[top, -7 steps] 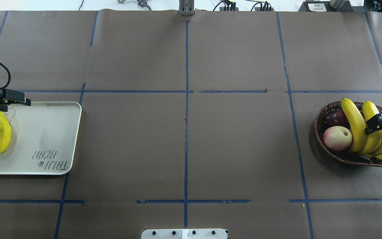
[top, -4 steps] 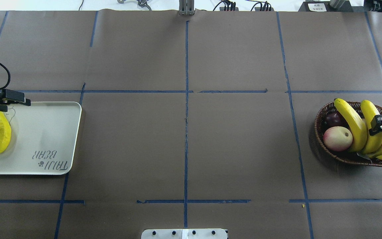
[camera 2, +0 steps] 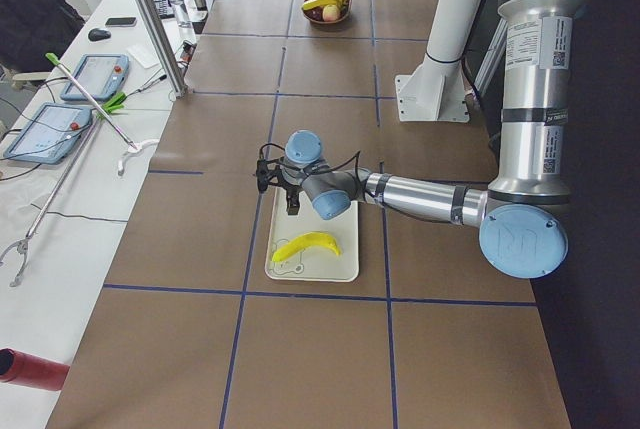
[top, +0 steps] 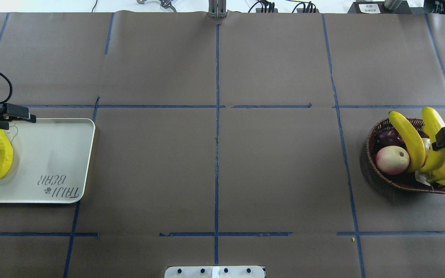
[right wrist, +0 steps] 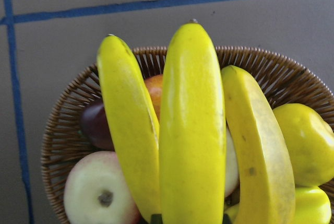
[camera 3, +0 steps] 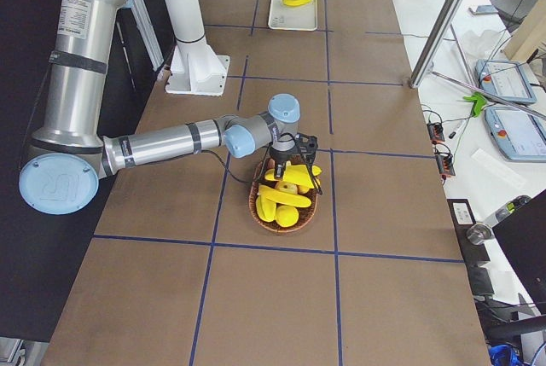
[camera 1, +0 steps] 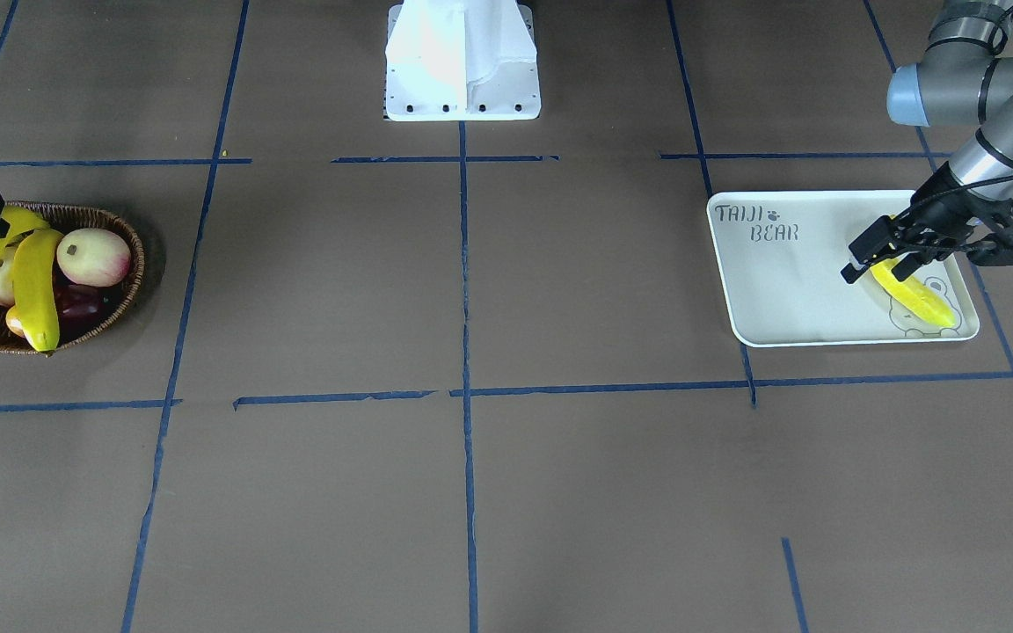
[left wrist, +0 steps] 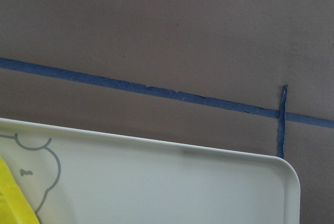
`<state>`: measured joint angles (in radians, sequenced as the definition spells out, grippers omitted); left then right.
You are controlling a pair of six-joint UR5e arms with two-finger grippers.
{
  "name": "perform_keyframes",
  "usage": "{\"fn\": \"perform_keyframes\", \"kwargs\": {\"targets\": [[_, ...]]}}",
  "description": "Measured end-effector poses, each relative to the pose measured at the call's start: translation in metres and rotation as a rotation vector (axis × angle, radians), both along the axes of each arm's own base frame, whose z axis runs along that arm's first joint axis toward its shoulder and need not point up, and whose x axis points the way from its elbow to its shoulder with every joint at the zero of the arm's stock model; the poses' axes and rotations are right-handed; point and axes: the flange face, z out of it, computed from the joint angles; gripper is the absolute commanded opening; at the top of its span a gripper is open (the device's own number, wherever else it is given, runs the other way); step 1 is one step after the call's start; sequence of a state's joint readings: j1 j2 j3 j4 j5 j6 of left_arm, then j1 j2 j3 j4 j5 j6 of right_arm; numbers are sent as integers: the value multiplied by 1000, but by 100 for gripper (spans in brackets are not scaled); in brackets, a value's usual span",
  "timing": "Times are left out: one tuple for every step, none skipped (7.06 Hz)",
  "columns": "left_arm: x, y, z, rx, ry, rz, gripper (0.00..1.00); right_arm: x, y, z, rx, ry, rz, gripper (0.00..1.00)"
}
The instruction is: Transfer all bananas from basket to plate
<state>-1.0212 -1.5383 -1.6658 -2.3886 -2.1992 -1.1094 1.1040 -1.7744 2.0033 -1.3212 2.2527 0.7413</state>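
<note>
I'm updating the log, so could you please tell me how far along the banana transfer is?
Done: one banana lies on the plate, left pincer over its end. In hand: the right pincer grips a single banana in the basket. Left: carrying the basket's bananas to the plate.

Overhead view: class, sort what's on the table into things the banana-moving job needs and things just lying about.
Job: bananas in the basket, basket, plate, single banana.
Lying about: pink fruit, dark red fruit.
</note>
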Motion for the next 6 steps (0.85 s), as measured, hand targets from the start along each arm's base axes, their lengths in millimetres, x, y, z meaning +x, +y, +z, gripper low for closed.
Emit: {"fn": "perform_keyframes", "kwargs": {"targets": [[0, 0, 0, 0, 1, 0, 99, 20, 6, -28, 39, -24, 34, 2], [-1, 0, 0, -1, 0, -1, 99, 39, 16, -51, 65, -37, 64, 2], [-1, 1, 0, -2, 0, -1, 99, 51, 21, -71, 84, -44, 87, 3], [0, 1, -1, -1, 3, -2, 99, 48, 10, -88, 111, -57, 95, 3], [3, -3, -10, -3, 18, -11, 99, 25, -10, -107, 125, -82, 87, 3], [11, -12, -29, -19, 50, -36, 99, -20, -30, -132, 104, -113, 86, 4]]}}
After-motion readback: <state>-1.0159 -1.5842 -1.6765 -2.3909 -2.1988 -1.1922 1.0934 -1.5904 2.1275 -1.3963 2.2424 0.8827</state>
